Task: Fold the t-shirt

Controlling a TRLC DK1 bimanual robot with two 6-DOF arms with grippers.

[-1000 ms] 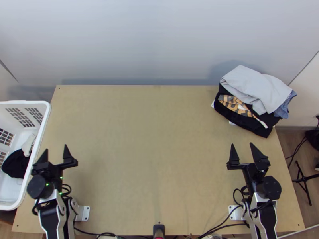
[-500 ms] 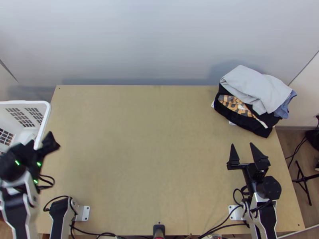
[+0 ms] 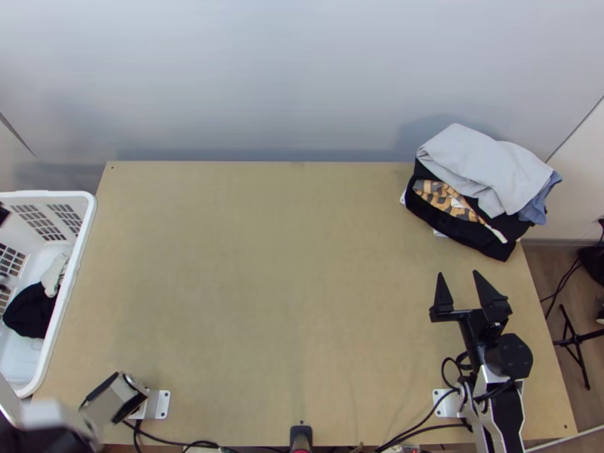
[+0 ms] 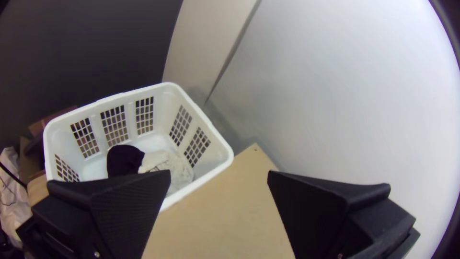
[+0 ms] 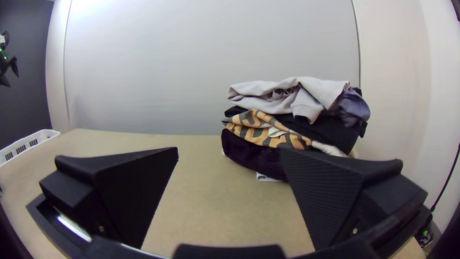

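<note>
Your left pincer (image 3: 3,214) is spread by the white basket (image 3: 87,219); your right pincer (image 3: 459,273) is spread above the desk (image 3: 264,264). Bunched dark cloth (image 3: 30,311) and pale cloth (image 3: 54,275) lie inside the basket. Stacked clothes (image 3: 483,172) occupy the desk's far right corner. You can't tell which piece is the t-shirt.

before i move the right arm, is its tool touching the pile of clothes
Apart. The top view shows a strip of table between the right tool's fingertips and the pile of clothes.
</note>
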